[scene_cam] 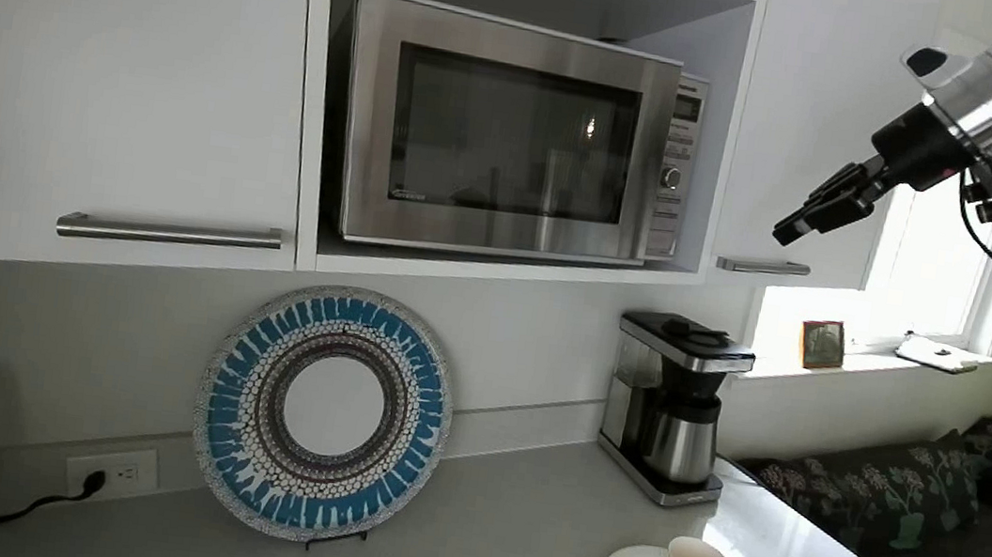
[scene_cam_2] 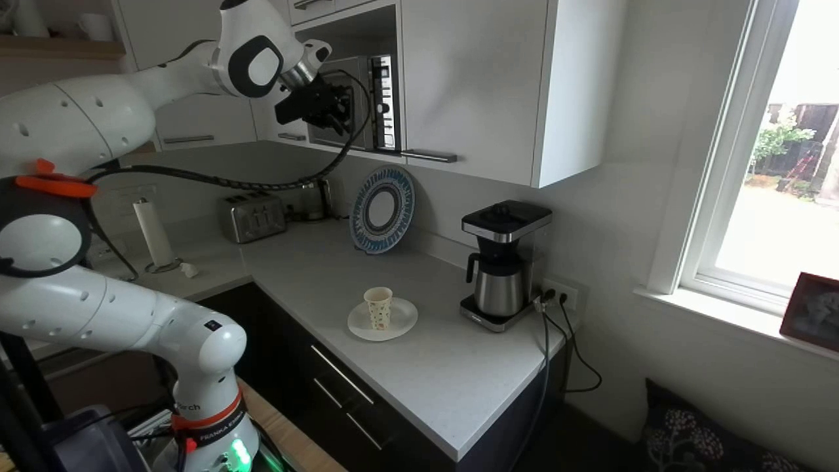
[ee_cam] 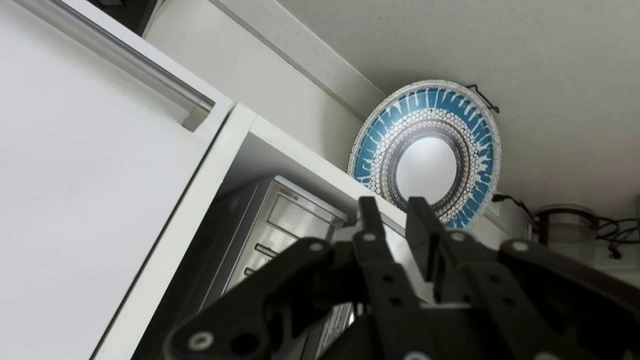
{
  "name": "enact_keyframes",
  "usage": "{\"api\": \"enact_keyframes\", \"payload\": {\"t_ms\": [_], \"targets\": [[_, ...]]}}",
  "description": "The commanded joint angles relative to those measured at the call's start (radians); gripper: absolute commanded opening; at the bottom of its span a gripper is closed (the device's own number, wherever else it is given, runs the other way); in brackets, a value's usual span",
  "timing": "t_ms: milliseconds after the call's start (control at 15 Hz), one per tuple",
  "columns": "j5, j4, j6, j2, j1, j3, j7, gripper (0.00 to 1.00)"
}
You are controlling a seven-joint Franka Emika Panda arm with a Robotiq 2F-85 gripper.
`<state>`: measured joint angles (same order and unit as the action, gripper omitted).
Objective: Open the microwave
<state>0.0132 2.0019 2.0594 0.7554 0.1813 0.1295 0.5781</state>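
Seemingly, the microwave [scene_cam: 523, 135] above the back edge of the worktop [scene_cam: 514, 517] had its door [scene_cam: 512, 134] at most slightly ajar; the full opening remained. The gripper [ee_cam: 393, 204] held nothing, its jaws parted only partly.

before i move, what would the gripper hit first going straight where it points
Probably the blue-patterned disc, ahead of the gripper in the wrist view; depth is unclear, so the cabinet edge might come first.
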Motion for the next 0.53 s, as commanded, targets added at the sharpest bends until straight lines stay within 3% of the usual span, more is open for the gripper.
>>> {"api": "enact_keyframes", "payload": {"t_ms": [0,133,200,267,467], "targets": [[-0.066,0.017,-0.016,0.053,0.042,0.031,0.014,0.47],[-0.083,0.019,-0.018,0.068,0.052,0.036,0.017,0.47],[-0.05,-0.004,-0.003,0.036,0.025,0.019,0.0,0.47],[-0.052,-0.004,-0.003,0.038,0.027,0.02,0.0,0.22],[-0.051,-0.005,-0.003,0.037,0.027,0.019,0.0,0.22]]}}
